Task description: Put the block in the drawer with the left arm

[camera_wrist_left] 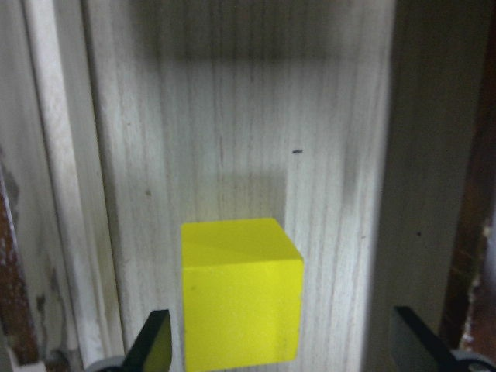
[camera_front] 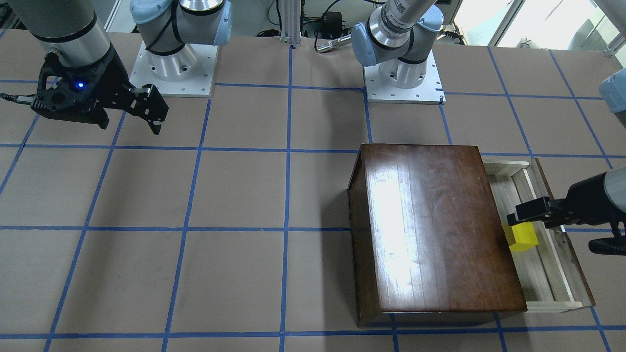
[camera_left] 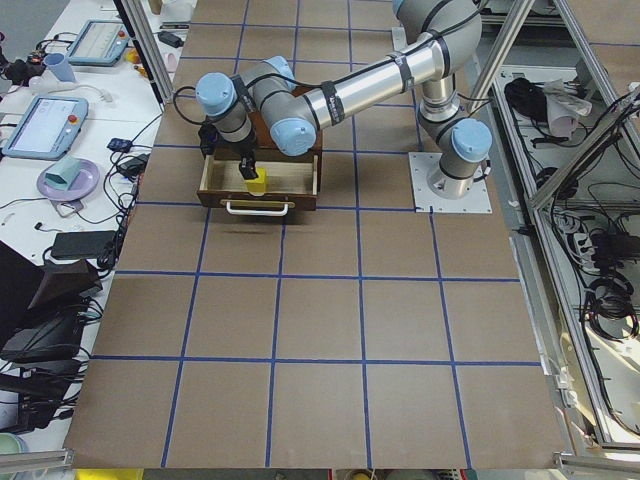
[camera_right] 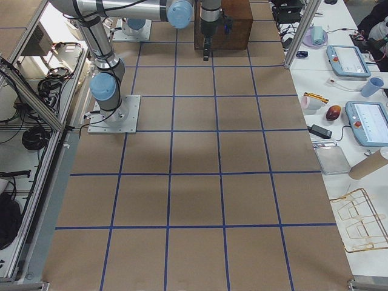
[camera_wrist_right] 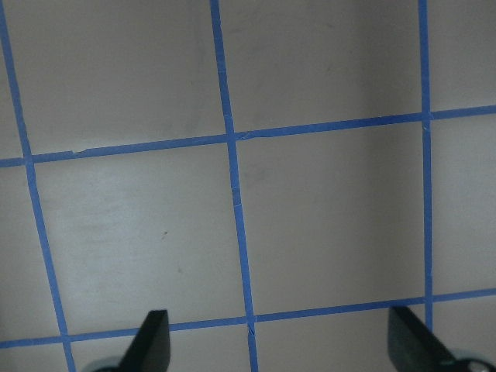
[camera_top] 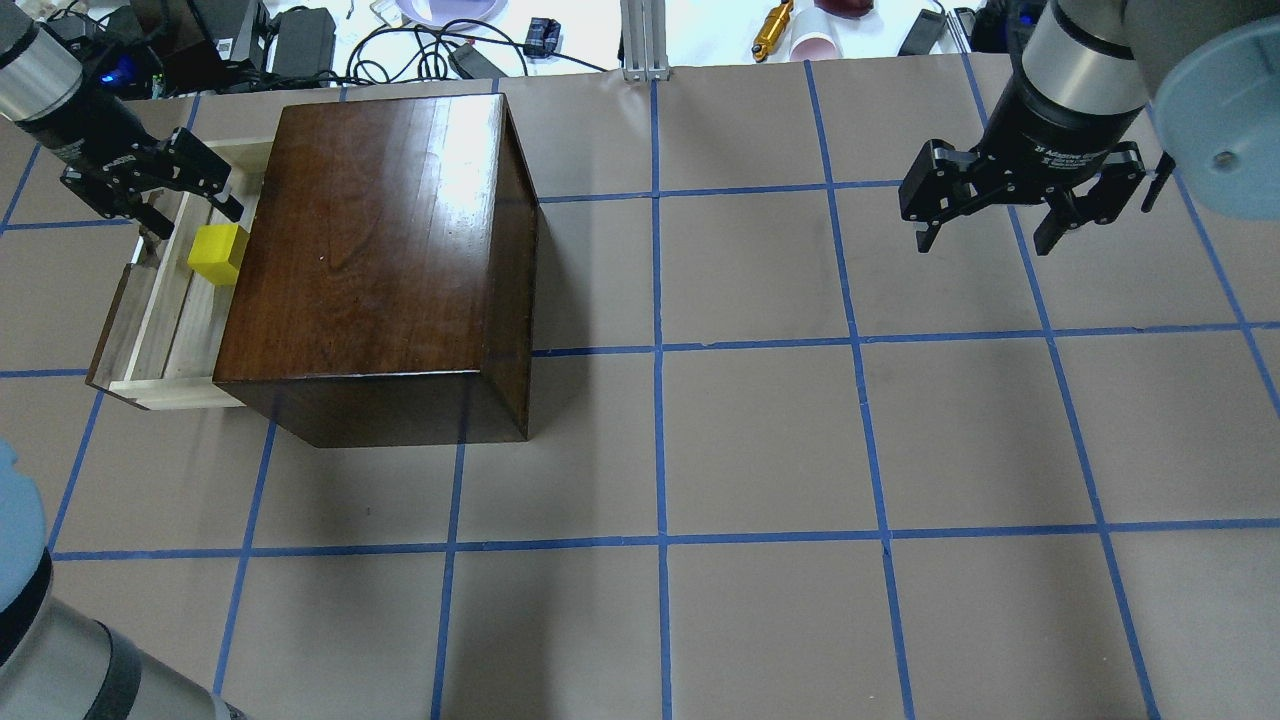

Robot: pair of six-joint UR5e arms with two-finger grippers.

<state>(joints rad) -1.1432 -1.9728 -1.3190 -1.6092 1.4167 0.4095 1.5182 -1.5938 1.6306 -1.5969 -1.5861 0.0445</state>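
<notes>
The block (camera_top: 218, 253) sits in the drawer (camera_top: 150, 330) (left gripper (camera_top: 197, 220) spread wide, empty).

Bright, even overhead light w/ a white glare streak on the glossy box (camera_top: 370, 240) top; soft shadows fall beside it on the table (camera_top: 760, 440). Left wrist view is dimmer & slightly soft, the block (camera_wrist_left: 240, 291) casting a faint shadow on the drawer (camera_wrist_left: 232, 139) floor

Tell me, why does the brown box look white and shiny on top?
It is glare: in the exterior front-facing view, light bounces off the glossy box in a pale streak; the overhead exterior view shows no such streak.
</notes>
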